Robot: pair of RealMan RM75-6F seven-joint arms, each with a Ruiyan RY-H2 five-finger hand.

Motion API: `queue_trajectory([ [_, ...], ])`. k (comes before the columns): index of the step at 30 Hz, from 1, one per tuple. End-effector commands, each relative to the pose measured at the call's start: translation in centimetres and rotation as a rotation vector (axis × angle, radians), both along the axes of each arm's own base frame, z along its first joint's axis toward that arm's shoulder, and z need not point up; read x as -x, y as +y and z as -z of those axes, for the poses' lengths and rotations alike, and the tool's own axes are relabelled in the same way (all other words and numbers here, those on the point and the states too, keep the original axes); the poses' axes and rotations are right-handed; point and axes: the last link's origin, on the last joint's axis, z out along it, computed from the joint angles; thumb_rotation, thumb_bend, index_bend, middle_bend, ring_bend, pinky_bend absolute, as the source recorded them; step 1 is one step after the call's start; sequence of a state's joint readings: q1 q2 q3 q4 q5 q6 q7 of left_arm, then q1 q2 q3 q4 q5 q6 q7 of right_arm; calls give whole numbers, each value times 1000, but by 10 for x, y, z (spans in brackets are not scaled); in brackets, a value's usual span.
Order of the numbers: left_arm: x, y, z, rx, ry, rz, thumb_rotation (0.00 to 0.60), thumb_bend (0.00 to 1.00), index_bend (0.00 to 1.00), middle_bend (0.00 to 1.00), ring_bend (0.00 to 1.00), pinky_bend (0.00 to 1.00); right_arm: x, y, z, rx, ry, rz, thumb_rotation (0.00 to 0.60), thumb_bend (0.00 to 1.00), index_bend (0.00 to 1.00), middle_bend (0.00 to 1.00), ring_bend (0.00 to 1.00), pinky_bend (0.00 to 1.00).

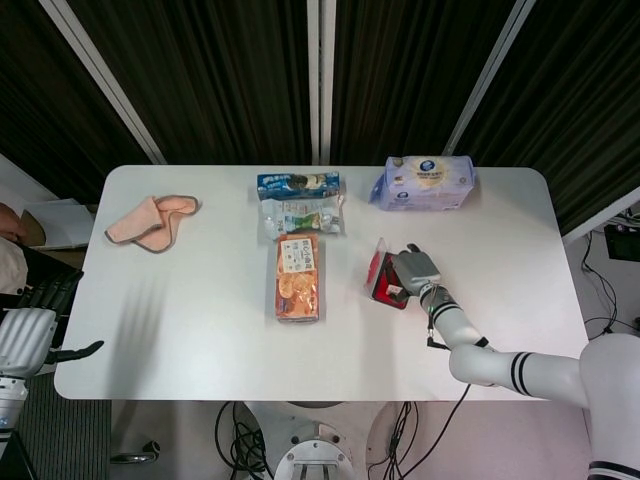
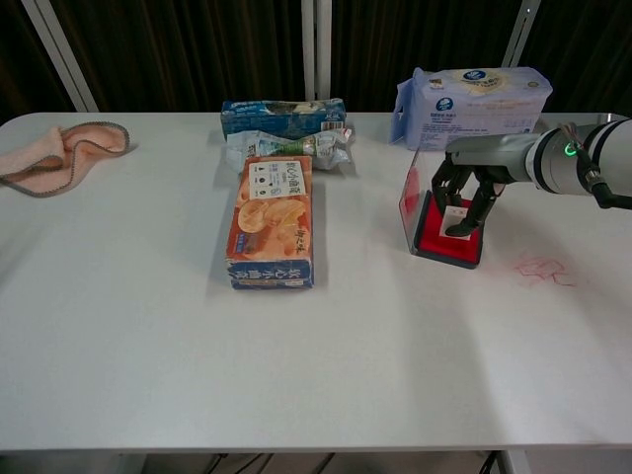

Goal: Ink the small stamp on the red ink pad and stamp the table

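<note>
While I had the head view up, my right hand [image 1: 413,270] sat just right of centre, fingers curled down over the open red ink pad in its clear-lidded case [image 1: 385,281]; the hand covered the small white stamp there, so I could not see it. My left hand [image 1: 58,352] hung off the table's lower left edge, fingers apart and holding nothing. I judged the inking step to be under way, with the press on the table left to do. The white rounded-corner tabletop [image 1: 200,310] carried a pink folded cloth [image 1: 150,221] at upper left, a blue snack packet [image 1: 298,184], a clear crumpled wrapper [image 1: 302,216] and an orange biscuit box [image 1: 298,278] down the middle, and a pale blue tissue pack [image 1: 424,184] at upper right. Dark ribbed curtains with pale slanted poles closed the background.

In the chest view, the right hand [image 2: 466,197] pinched the small white stamp [image 2: 456,218] with its base down on the red pad, right of centre. A faint red smudge [image 2: 540,269] lay on the table just right of the pad, likely ink, though I could not tell whether it was a proper stamp mark.
</note>
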State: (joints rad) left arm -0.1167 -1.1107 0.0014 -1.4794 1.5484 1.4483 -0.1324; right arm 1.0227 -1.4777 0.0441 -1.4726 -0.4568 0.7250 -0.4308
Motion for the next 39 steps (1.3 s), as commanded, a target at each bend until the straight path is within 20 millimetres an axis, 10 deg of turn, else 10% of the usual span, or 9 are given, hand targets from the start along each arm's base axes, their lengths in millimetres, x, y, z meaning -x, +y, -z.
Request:
queue_trajectory([
  [1,-1,0,0,-1,1,2,443,12,12,70,77,175,-5,2,-10,17,-34,-11,600,474,742,623,192,0],
  [18,-9,0,5,11,-3,19,444,13,13,70,78,176,28,36,-75,-42,9,31,600,466,734,614,191,0],
  [39,-11,1,7,7,2,33,452,13,13,70,78,176,70,33,-70,-68,39,78,600,468,730,607,191,0],
])
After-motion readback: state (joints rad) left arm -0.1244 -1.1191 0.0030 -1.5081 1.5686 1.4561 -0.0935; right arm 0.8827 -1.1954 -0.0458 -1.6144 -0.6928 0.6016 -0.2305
